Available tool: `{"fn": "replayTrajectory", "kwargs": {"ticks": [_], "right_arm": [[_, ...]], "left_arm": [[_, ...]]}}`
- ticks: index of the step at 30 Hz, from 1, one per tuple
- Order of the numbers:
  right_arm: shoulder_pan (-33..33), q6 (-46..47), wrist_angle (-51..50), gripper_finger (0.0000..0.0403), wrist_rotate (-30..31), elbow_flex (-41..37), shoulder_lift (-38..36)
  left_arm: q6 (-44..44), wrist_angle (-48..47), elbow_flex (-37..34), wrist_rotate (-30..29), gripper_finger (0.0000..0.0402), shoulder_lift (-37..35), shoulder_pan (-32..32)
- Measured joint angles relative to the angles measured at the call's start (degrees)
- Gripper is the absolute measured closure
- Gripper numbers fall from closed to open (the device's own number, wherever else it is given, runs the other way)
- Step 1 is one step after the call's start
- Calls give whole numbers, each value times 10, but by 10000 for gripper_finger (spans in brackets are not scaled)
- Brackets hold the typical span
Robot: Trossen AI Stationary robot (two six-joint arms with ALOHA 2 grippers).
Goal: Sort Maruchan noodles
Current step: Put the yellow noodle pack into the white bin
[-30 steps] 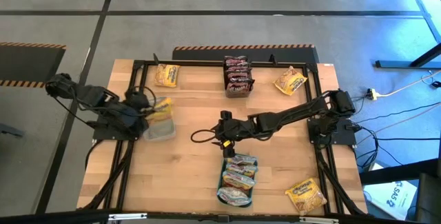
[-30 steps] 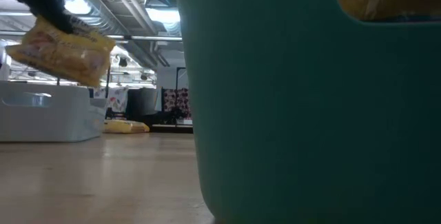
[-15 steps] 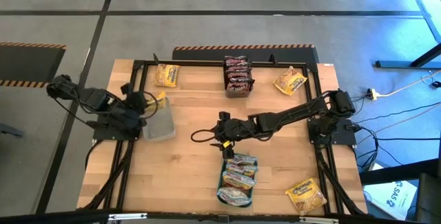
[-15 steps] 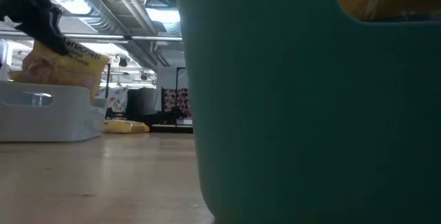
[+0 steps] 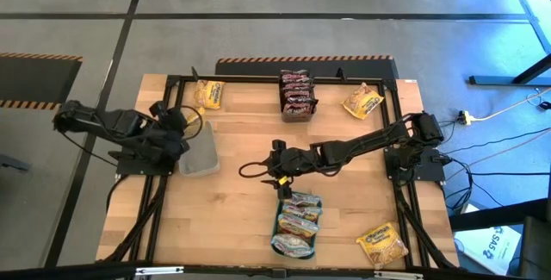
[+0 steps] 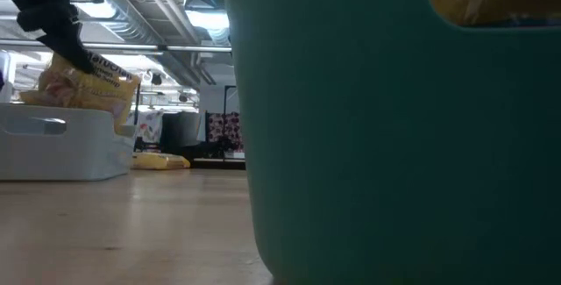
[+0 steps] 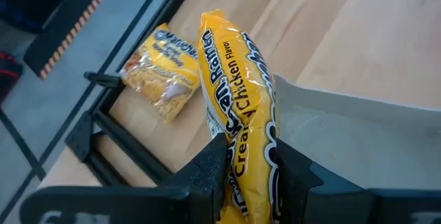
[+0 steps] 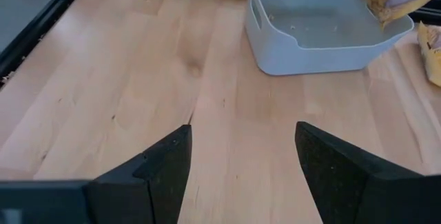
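The left gripper [image 7: 248, 172] pinches a yellow noodle packet [image 7: 241, 107] by one end, its long axis roughly level, at the far-left rim of the grey tub [image 5: 200, 152]. The tub lies just below and right; the right gripper [image 5: 277, 170] waits open mid-table.

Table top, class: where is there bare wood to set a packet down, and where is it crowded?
Bare: between the grey tub and the teal tray, and between the dark packets and the right gripper. Crowded: the teal tray.
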Motion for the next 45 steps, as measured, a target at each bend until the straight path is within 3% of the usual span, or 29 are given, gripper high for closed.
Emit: {"fn": "replayTrajectory", "kwargs": {"ticks": [16,27,37,45], "right_arm": [[0,-21,-10,159,0,0,1],[0,-35,-23,159,0,0,1],[0,-53,-31,159,-3,0,1],[0,-63,-5,159,-45,-29,1]], "left_arm": [[94,57,0,75,324,80,112],[108,68,0,89,323,117,163],[147,140,7,110,324,143,205],[158,214,8,139,323,167,240]]}}
